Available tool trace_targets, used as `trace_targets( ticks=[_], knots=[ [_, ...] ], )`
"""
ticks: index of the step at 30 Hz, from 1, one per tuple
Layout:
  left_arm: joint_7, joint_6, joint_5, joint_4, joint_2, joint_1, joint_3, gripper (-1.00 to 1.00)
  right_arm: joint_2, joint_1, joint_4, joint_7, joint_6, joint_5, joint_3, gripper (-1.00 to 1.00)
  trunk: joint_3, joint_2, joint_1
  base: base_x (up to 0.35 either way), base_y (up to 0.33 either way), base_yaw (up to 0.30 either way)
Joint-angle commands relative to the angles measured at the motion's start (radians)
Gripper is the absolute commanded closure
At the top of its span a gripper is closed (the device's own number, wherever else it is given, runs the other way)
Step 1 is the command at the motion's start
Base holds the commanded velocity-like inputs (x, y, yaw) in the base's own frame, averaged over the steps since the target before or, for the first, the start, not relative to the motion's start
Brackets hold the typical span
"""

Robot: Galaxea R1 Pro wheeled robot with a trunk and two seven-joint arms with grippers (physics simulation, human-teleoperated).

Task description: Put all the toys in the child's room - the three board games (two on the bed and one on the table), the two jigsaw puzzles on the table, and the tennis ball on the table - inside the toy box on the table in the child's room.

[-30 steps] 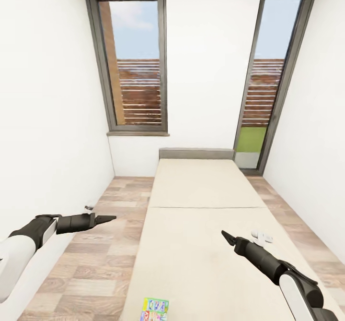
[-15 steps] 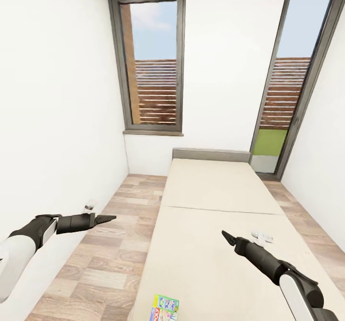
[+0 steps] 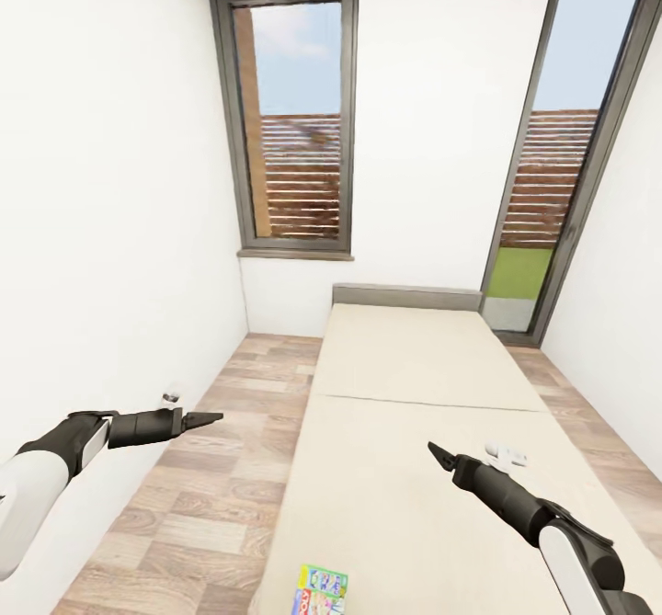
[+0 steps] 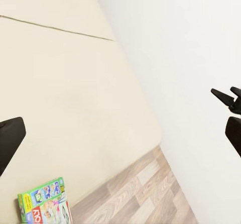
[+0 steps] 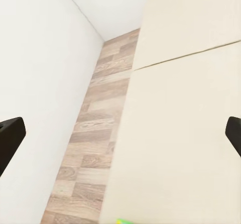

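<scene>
Cream mattress of the bed (image 3: 414, 468) stretches ahead, one bright board game (image 3: 322, 590) lying flat near its close edge. Both arms hover empty: left gripper (image 3: 210, 418) over the plank floor (image 3: 202, 505), right gripper (image 3: 435, 452) above the bed, each open.

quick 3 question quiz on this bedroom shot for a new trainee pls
1. True or false: the board game lies on the floor.
2. Which hand hangs over the bed? A) left hand B) right hand
3. Fill in: beyond the right hand, a small white thing is part of the ____.

Key
1. False: it lies on the bed, near the edge closest to the camera.
2. B. The left hand is over the wood floor.
3. robot
</scene>
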Motion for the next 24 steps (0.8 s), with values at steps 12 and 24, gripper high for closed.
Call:
trace_targets(
  ticks=[12, 24],
  knots=[
    [-0.005, 0.011, -0.01, -0.001, 0.0, 0.0, 0.009, -1.0, -0.001, -0.001, -0.001, 0.009, 0.016, -0.016, -0.011, -1.0, -0.001, -0.001, 0.0, -0.015, 0.124, 0.0],
    [-0.005, 0.011, -0.007, -0.001, 0.002, 0.0, 0.01, -1.0, -0.002, -0.003, -0.001, 0.008, 0.018, -0.018, -0.011, -1.0, -0.001, -0.001, 0.0, 0.0, 0.057, 0.0]
  ],
)
